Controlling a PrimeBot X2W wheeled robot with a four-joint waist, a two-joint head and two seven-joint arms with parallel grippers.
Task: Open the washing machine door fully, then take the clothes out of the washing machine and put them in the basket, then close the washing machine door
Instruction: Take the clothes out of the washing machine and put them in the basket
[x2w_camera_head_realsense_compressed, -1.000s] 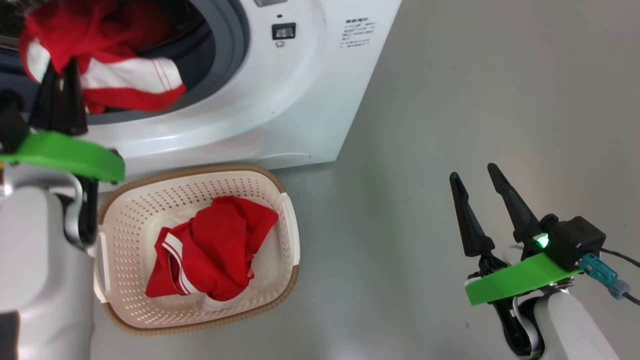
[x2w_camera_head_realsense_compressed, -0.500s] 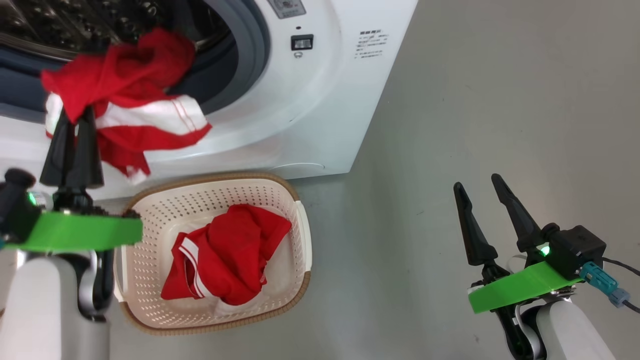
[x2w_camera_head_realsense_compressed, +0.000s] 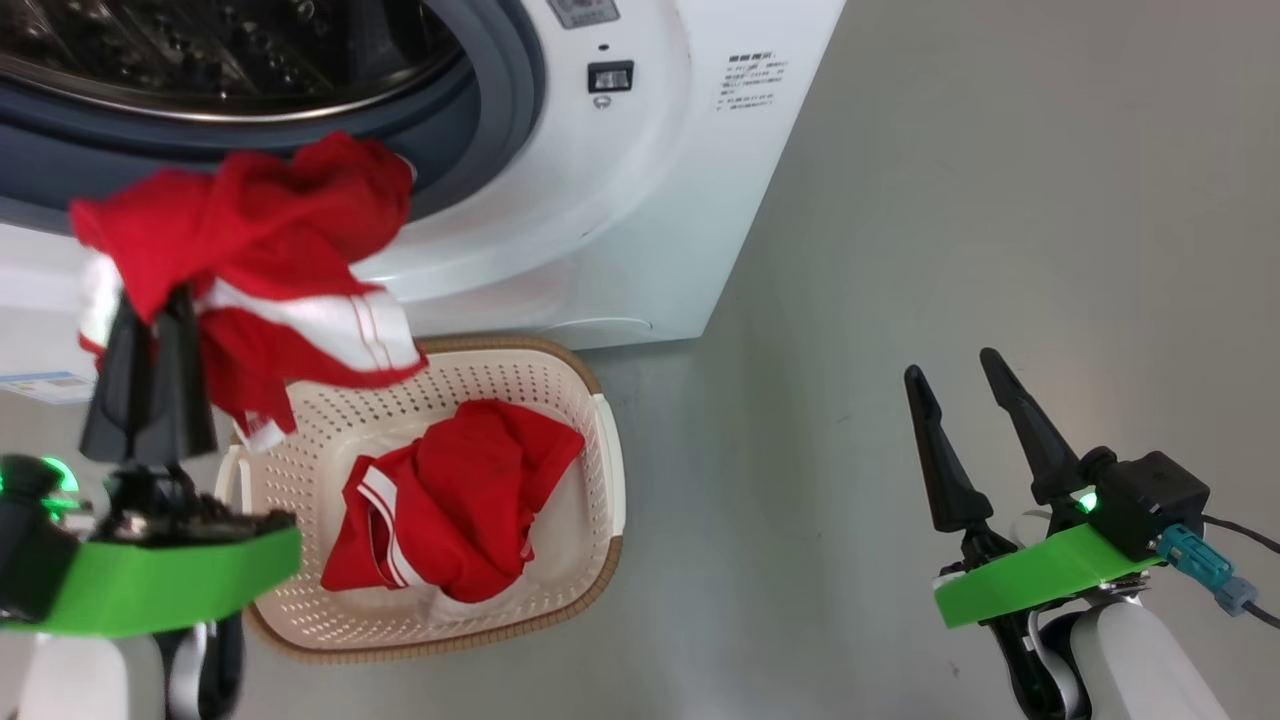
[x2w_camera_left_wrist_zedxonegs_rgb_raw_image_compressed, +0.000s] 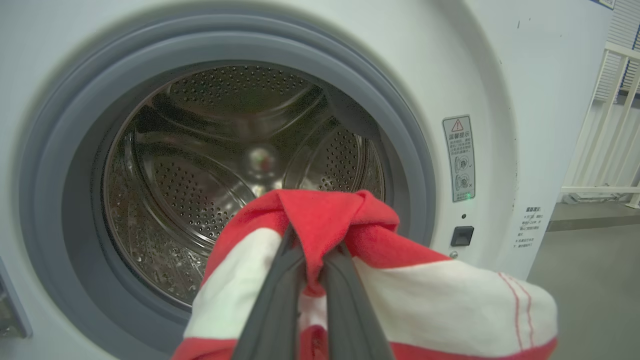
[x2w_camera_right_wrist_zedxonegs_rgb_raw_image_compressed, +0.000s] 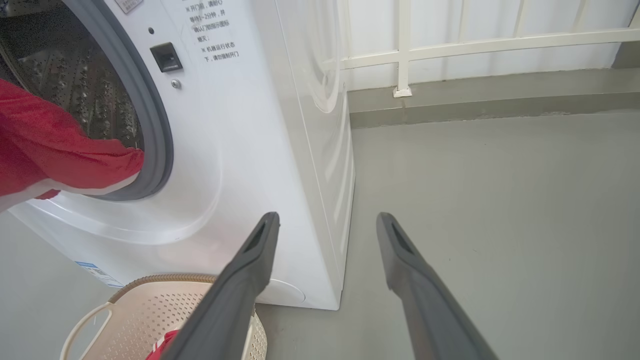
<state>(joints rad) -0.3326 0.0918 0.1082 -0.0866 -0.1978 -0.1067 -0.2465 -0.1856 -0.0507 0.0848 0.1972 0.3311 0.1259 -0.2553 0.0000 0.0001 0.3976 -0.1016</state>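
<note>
Unloading is under way: the left gripper (x2w_camera_head_realsense_compressed: 152, 300), jaws clenched on a red garment (x2w_camera_head_realsense_compressed: 250, 230), holds it outside the washing machine (x2w_camera_head_realsense_compressed: 640, 200), over the edge of the basket (x2w_camera_head_realsense_compressed: 612, 480) (a second garment (x2w_camera_head_realsense_compressed: 460, 500) lies inside). The next move probably calls for centring it over the basket, then letting go. The right gripper (x2w_camera_head_realsense_compressed: 950, 363) waits, jaws spread.

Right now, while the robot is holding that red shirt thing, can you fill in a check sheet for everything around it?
Surface: grey floor, smooth, a few faint marks.
Job's things: washing machine with its opening uncovered; no clothes in the part of the drum that shows; held garment, red and white, hangs between the opening and the basket; second garment lies in the basket, which sits on the floor just in front of the machine.
Clutter: nothing seen.
Grippers: left gripper shut on the held garment; right gripper open and empty, over the floor.
Cables: dark cable with a teal plug at the right wrist.
Surroundings: white railing beyond the machine.
</note>
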